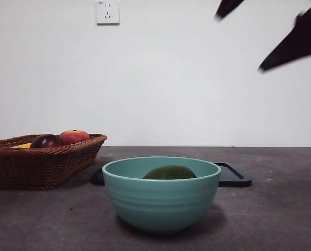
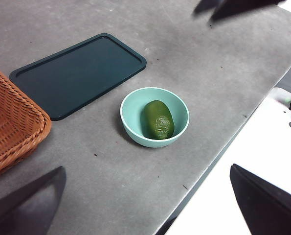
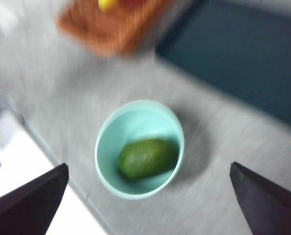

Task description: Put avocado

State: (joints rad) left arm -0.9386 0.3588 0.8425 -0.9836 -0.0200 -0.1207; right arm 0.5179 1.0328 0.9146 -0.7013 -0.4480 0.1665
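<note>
Both grippers are up in the air with jaws spread wide, holding nothing: right gripper above the bowl, its view blurry, left gripper's view sharp. The avocado lies inside the teal bowl near the table's front edge. Dark tray behind it, wicker basket of fruit far left.

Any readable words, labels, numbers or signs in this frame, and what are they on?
No text can be read.
Wall socket: a tiny dark mark at its top left corner, too small to read.
Avocado, bowl, tray, basket: no labels or print visible.
</note>
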